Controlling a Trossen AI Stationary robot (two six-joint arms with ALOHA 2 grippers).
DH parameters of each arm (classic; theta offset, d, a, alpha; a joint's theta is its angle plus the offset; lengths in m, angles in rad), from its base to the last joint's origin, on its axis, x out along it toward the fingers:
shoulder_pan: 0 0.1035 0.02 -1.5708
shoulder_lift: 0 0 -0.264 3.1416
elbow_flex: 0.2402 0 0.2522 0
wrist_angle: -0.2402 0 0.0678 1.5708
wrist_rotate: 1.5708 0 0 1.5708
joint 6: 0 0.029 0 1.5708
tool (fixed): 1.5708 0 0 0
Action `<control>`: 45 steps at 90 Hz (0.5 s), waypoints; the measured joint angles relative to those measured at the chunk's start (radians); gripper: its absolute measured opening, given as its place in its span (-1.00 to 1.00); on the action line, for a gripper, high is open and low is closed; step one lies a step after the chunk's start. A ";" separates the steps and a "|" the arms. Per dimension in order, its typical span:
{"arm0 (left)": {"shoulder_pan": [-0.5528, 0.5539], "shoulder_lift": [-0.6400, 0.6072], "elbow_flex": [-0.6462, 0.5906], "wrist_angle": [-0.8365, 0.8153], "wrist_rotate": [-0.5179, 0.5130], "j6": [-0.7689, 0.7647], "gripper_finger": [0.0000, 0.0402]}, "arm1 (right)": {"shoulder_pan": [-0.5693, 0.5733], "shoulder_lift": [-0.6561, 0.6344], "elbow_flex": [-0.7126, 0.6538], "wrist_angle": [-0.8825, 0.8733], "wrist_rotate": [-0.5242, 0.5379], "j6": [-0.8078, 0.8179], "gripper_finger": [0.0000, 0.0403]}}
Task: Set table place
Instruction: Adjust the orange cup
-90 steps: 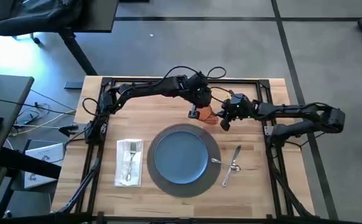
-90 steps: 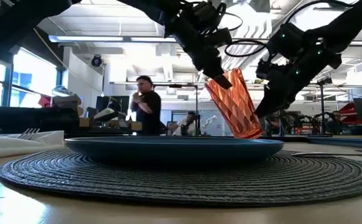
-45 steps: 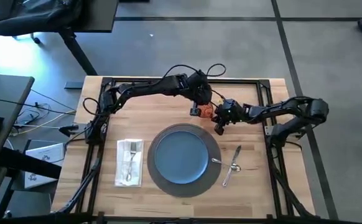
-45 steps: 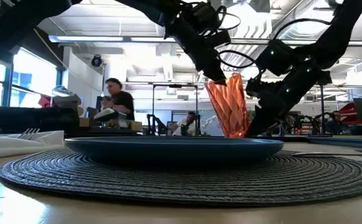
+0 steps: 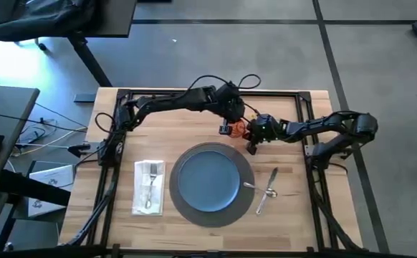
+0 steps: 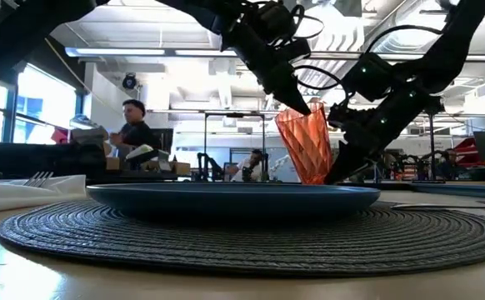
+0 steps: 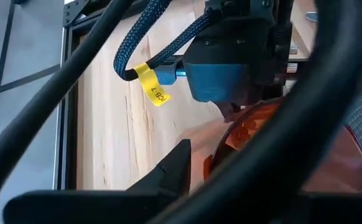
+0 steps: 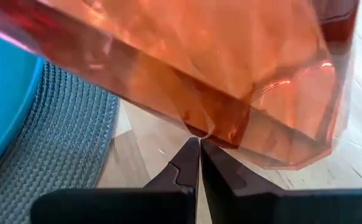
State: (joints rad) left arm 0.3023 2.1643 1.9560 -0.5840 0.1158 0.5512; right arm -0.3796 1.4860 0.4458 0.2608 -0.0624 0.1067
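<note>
An orange faceted cup stands nearly upright just beyond the round dark woven place, which bears a blue plate. My left gripper reaches over the table from the far left and is shut on the cup's rim. My right gripper comes from the right, shut, with its tips at the cup's lower wall. In the low view the plate hides the cup's base. My left gripper holds the cup by its rim, on the side toward the table's left, coming slanting down from above. The cup hangs or stands almost upright below it; I cannot tell whether its base is on the table. My right gripper touches the cup's lower wall near the base with its shut fingertips, slanting down from the table's right side.
A white napkin with a fork lies left of the place. A knife and spoon lie to its right. A person moves in the room behind the table. Bare wood lies along the table's near edge.
The cup, tilted with its base toward the right a second ago, has been tipped nearly upright and shifted a little toward the table's left. My right gripper has moved left and down against the cup's lower part. My left gripper has kept its hold on the rim.
</note>
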 joint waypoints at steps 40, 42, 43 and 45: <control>0.000 0.033 0.000 0.013 -0.022 0.076 -0.92 | 0.000 -0.002 0.000 0.005 0.000 0.007 -1.00; 0.001 0.037 0.000 0.013 -0.030 0.078 -0.94 | 0.000 -0.002 0.000 0.005 0.000 0.009 -1.00; 0.002 0.040 0.000 0.014 -0.035 0.077 -0.95 | 0.000 -0.002 0.000 0.005 0.000 0.009 -1.00; 0.004 0.045 0.001 0.016 -0.047 0.076 -0.95 | 0.000 -0.002 0.000 0.004 0.000 0.009 -1.00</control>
State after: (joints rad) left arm 0.3065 2.2090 1.9569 -0.5676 0.0689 0.6274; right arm -0.3797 1.4841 0.4458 0.2648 -0.0628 0.1158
